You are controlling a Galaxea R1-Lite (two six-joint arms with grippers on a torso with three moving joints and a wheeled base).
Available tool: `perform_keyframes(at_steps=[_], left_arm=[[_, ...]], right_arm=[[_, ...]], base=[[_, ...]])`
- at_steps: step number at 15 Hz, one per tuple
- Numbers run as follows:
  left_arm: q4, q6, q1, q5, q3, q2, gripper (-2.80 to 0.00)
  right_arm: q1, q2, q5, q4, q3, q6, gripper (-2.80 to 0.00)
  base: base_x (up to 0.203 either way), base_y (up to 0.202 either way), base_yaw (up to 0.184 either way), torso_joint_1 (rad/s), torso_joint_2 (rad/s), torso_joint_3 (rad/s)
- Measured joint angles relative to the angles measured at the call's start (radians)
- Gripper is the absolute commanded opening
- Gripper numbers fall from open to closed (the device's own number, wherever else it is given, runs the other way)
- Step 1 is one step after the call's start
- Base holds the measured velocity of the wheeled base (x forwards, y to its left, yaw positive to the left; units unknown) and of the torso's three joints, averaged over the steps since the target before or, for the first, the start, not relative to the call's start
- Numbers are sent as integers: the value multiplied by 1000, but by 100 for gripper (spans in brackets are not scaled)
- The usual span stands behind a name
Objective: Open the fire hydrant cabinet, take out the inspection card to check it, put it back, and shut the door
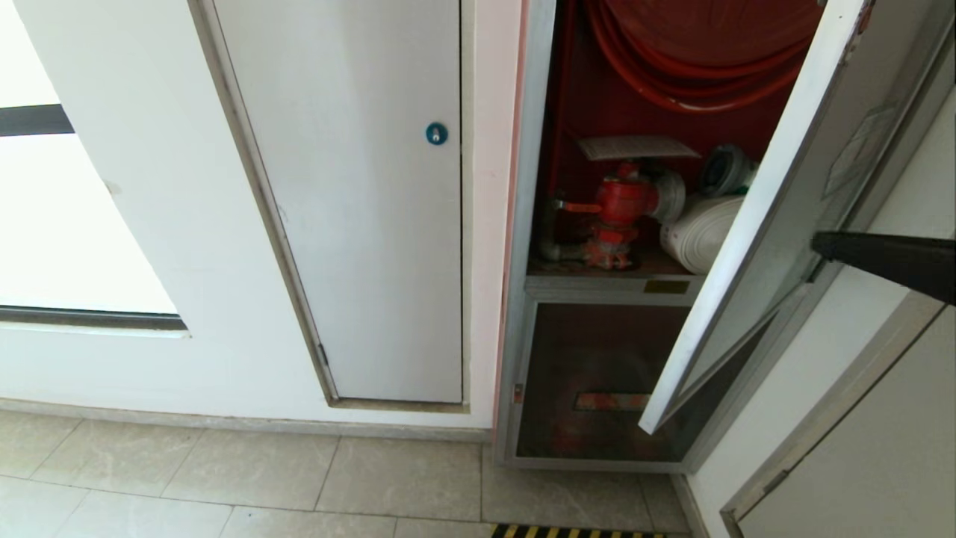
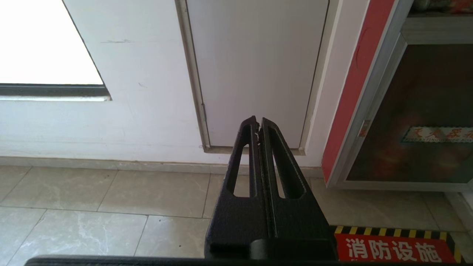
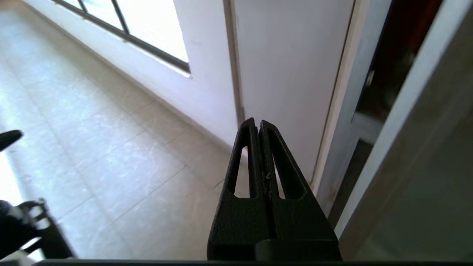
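Note:
The fire hydrant cabinet stands open, showing its red hose reel, red valve and rolled white hose. The inspection card lies flat on top of the valve. The door is swung out toward me on its right-hand hinge. My right gripper is shut and empty, its tip over the door's glass at the right; I cannot tell if it touches. In the right wrist view the right gripper points beside the door. My left gripper hangs shut and empty, parked low above the floor.
A white panel with a blue round lock is left of the cabinet, a bright window further left. Below the open compartment is a dark glass panel with an orange-red strip. A red floor sign with yellow-black edging lies before it.

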Motion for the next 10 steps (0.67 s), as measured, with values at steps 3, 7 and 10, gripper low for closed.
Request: perform_keyframes(at_steps=[3,7,10], left_arm=[[0,0,0,0,0,0,-280],[1,0,0,0,0,0,-280],[0,0,0,0,0,0,-280]], right_arm=[[167,50,-270,-253,53,-130,-280],[209,163,-374,-557,106,-206,-280],[209,285,-447,-751,99,-240,-280]], base=[[0,0,0,0,0,0],[0,0,0,0,0,0],[0,0,0,0,0,0]])
